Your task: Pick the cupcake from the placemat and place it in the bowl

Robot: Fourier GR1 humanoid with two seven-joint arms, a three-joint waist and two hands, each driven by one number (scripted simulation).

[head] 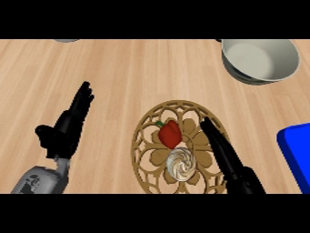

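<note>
**Sam:** Look at your right hand [226, 152] first. Its fingers are straight and it holds nothing. It lies over the right side of the placemat [147, 136], fingers pointing up the counter.

**Mia:** Where is the cupcake?

**Sam:** The cupcake [181, 164] sits on the near part of the placemat, just to the left of your hand. I can't tell if they touch. A red pepper [170, 133] lies right above the cupcake, very close to it.

**Mia:** So how do I grab it well?

**Sam:** I think you should slide your hand left, so the thumb and fingers go on both sides of the cupcake. Come in low and close slowly. Keep away from the pepper, or you may knock it.

**Mia:** And then?

**Sam:** The bowl [261, 59] is far up on the right, well apart from the placemat. Lift before you go there.

**Mia:** My left hand [67, 129]?

**Sam:** It rests open at the left, holding nothing. Leave it.
</note>
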